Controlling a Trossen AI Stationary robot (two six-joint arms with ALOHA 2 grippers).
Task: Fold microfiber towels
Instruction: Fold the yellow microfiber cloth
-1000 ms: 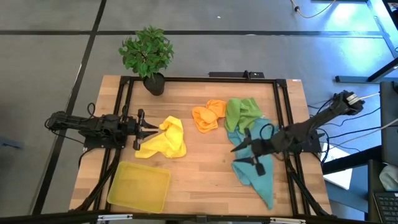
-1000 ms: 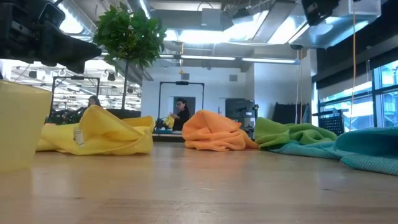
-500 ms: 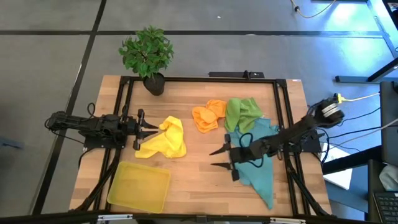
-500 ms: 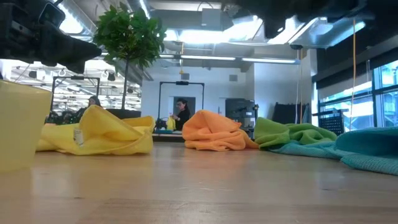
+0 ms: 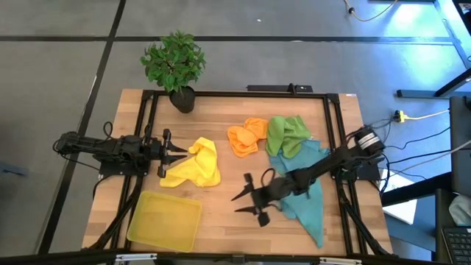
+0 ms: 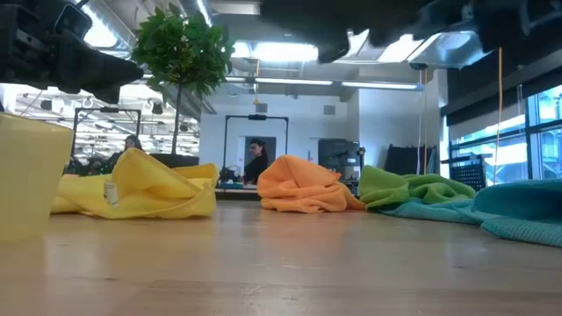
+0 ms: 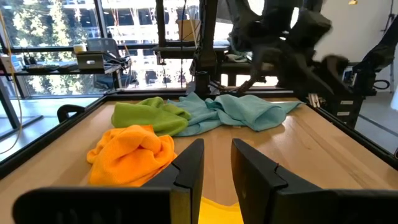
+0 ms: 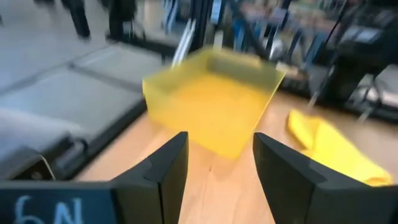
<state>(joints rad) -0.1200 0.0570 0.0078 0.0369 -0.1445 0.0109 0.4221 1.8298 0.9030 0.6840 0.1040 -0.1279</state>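
A crumpled yellow towel (image 5: pixel 199 165) lies on the wood left of centre. An orange towel (image 5: pixel 246 138) and a green towel (image 5: pixel 287 132) lie bunched at the far middle. Teal-blue cloth (image 5: pixel 307 195) is spread at the right; I cannot tell whether it is one towel or two. My left gripper (image 5: pixel 174 160) is open above the yellow towel's left edge, and yellow cloth (image 7: pixel 217 213) shows low between its fingers. My right gripper (image 5: pixel 237 205) is open and empty above bare wood, left of the teal cloth. My left gripper comes level from the table's left, its fingers in the air above the yellow towel's left edge (image 5: pixel 182 163). The towel lies slack on the table.
A rigid yellow tray (image 5: pixel 165 219) stands at the near left and also shows in the right wrist view (image 8: pixel 214 102). A potted plant (image 5: pixel 176 66) stands at the far left edge. Bare wood lies between the tray and the teal cloth. A black frame borders the table.
My right gripper has gone toward the table's left edge and a little toward the near edge, off the teal cloth and out over bare wood toward the tray, staying open. The towels lie as they were.
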